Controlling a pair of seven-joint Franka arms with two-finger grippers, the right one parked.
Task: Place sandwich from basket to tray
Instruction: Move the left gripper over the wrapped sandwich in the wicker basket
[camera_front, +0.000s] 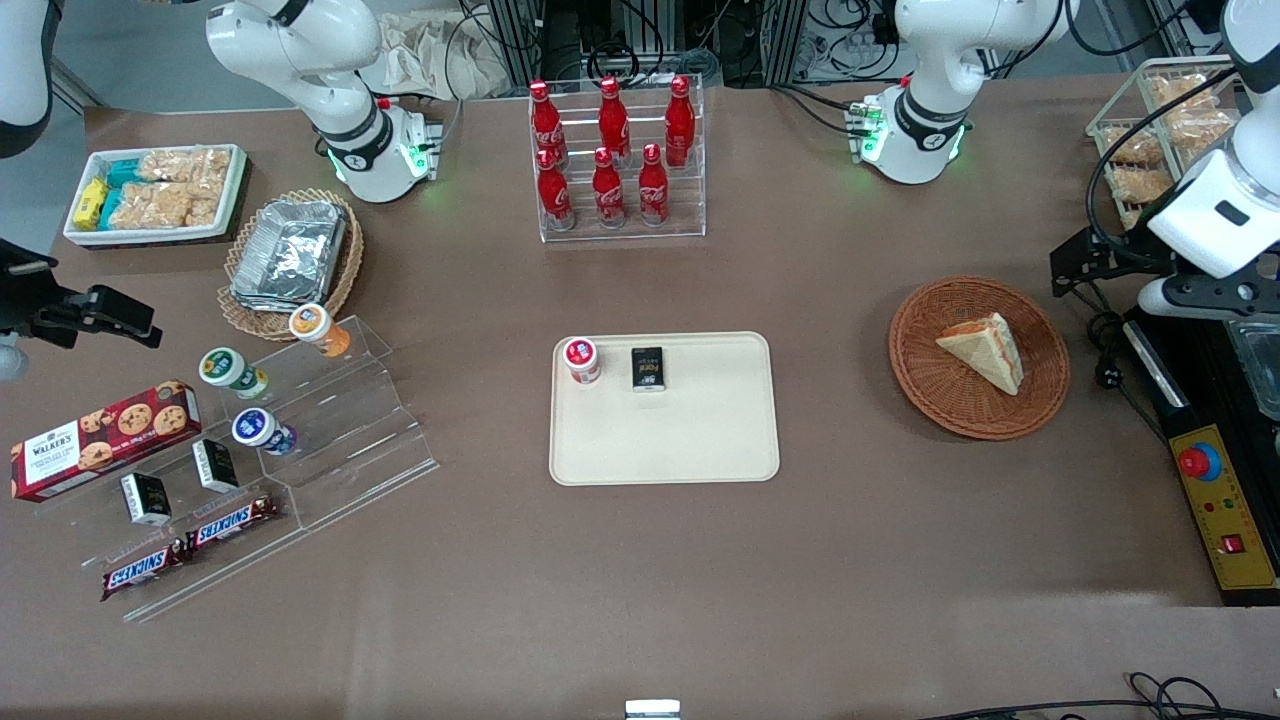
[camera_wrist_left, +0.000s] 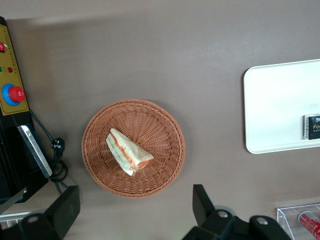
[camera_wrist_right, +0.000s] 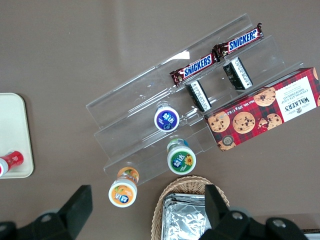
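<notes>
The sandwich (camera_front: 985, 350) (camera_wrist_left: 127, 152), a pale bread wedge with orange and green filling along its edge, lies in the round reddish-brown basket (camera_front: 950, 400) (camera_wrist_left: 150, 120). The cream tray (camera_front: 665, 440) (camera_wrist_left: 280, 105) sits mid-table, toward the parked arm's end from the basket. My gripper (camera_front: 1075, 265) (camera_wrist_left: 134, 207) hovers high, beside the basket on the working arm's side. It is open, its black fingers (camera_wrist_left: 202, 202) spread wide with nothing between them.
A red-lidded cup (camera_front: 581, 359) and a small black box (camera_front: 648, 367) stand on the tray. A rack of cola bottles (camera_front: 617, 160) is farther from the camera. A control box with a red button (camera_front: 1215, 490) and cables lie beside the basket.
</notes>
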